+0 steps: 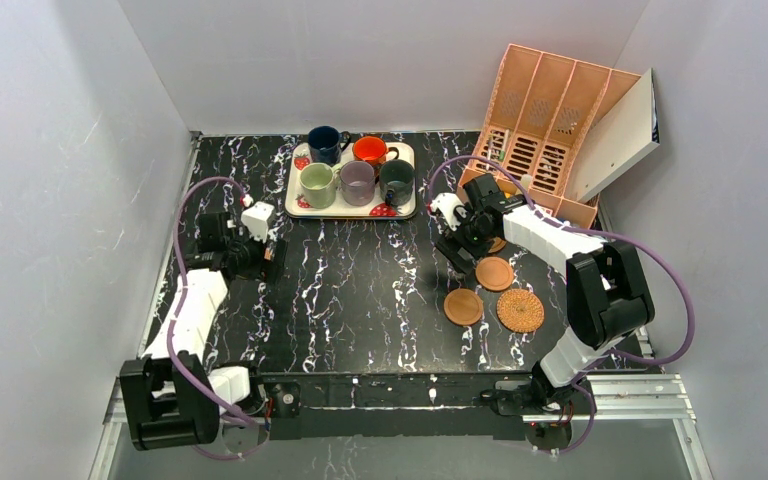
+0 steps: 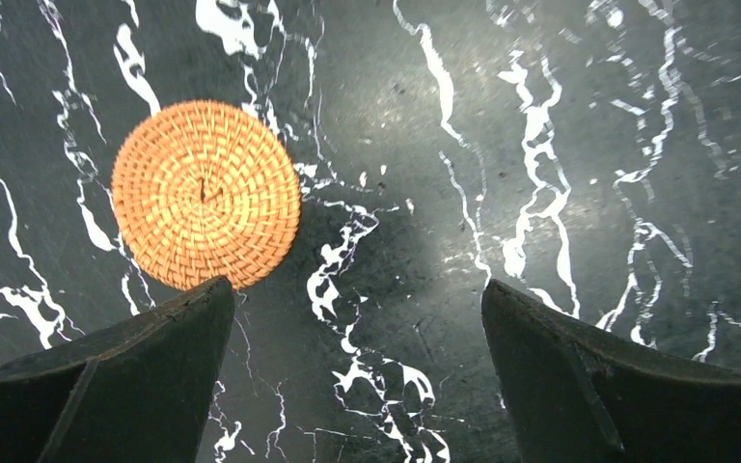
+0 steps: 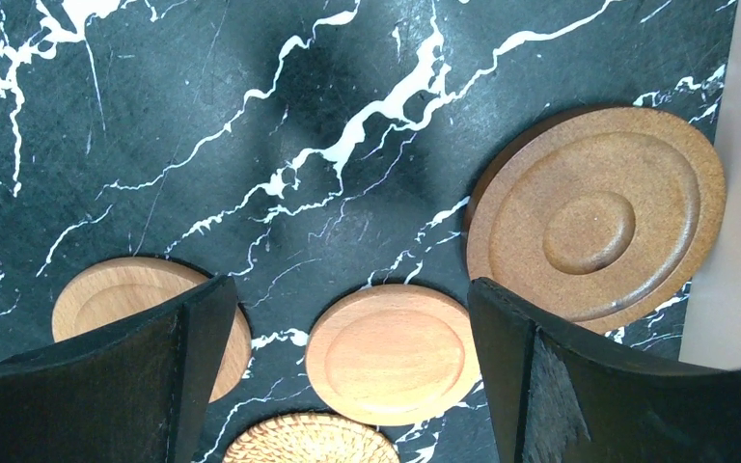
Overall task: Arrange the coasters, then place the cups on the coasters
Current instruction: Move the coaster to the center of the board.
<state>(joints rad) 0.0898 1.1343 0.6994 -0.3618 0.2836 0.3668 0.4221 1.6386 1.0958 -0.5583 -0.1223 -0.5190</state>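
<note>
Five cups stand on a white tray (image 1: pixel 350 211) at the back: navy (image 1: pixel 326 143), orange-red (image 1: pixel 371 151), pale green (image 1: pixel 317 183), mauve (image 1: pixel 357 182) and dark grey-green (image 1: pixel 396 181). At the right lie two smooth coasters (image 1: pixel 463 306) (image 1: pixel 494 273) and a wicker coaster (image 1: pixel 520 311). My right gripper (image 3: pixel 349 289) hovers open above them, with one smooth coaster (image 3: pixel 391 352) between its fingers, apart from both. The ringed coaster (image 3: pixel 598 217) lies to its right. My left gripper (image 2: pixel 357 299) is open over bare table, with another wicker coaster (image 2: pixel 205 193) just ahead of its left finger.
A pink slotted file organizer (image 1: pixel 540 120) leans at the back right, with a white board (image 1: pixel 615 130) against it. It stands close beside the ringed coaster. Grey walls close in the table on the left, back and right.
</note>
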